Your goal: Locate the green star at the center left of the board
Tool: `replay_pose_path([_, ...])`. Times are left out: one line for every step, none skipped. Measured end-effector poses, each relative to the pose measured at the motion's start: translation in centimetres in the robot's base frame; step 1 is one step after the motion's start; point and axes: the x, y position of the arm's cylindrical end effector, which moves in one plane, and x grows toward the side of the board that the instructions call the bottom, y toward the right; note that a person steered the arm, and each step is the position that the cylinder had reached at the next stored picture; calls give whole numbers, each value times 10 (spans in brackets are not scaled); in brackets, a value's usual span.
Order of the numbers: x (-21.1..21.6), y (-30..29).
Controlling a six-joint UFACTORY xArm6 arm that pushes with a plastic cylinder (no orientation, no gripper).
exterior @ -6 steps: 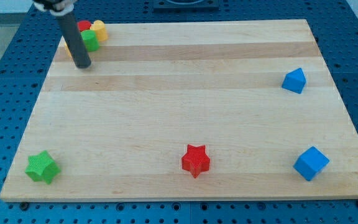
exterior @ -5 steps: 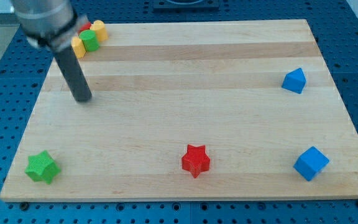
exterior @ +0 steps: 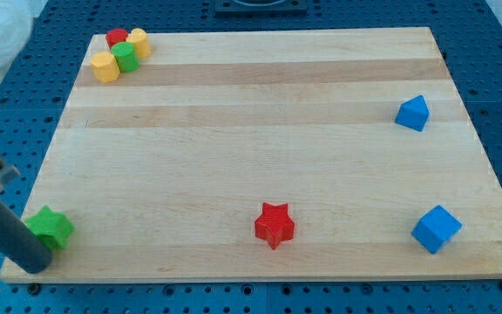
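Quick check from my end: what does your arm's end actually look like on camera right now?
A straight, dark grey, round rod, matte and unmarked, ending in my tip. Higher up, at the view's left edge, is a blurred pale, whitish body. No cables, labels or pincer show.

board (exterior: 260,131): light wood
green star (exterior: 50,228): board's bottom-left corner
red star (exterior: 274,225): board's bottom edge, middle
blue blocks (exterior: 413,113): board's right side

Pale smooth wooden board (exterior: 260,113) with visible grain, matt plastic-looking green star (exterior: 52,227), dark matt rod
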Motion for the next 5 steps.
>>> replay_pose_path([-32,-13])
replay_pose_path([-56,-15])
replay_pose_path([-57,2])
replay_pose_path([-47,28])
replay_pose_path([-52,49])
